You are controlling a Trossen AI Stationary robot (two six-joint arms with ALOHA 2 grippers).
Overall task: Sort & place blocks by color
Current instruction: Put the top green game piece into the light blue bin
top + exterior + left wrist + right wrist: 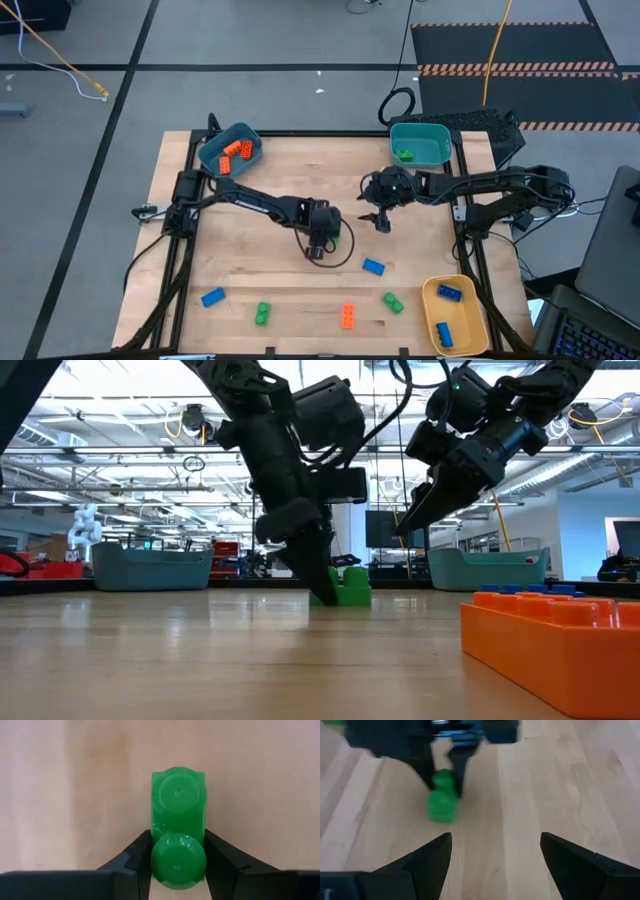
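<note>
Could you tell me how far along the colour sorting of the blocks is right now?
Partly done: orange studded bricks lie in one teal plastic bin, a green one in the other, blue ones in the yellow bin. In hand: the left gripper brackets a green two-stud brick on the wooden table. Five loose bricks remain along its front edge.

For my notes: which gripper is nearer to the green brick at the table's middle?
Left. The left gripper straddles the green brick; the right gripper hangs open, off to one side.

Left end effector (177, 865) down at counter (280, 180) centre — fingers pressed on both sides of green block (178, 822). Right end effector (495, 855) raised, fingers spread wide.
</note>
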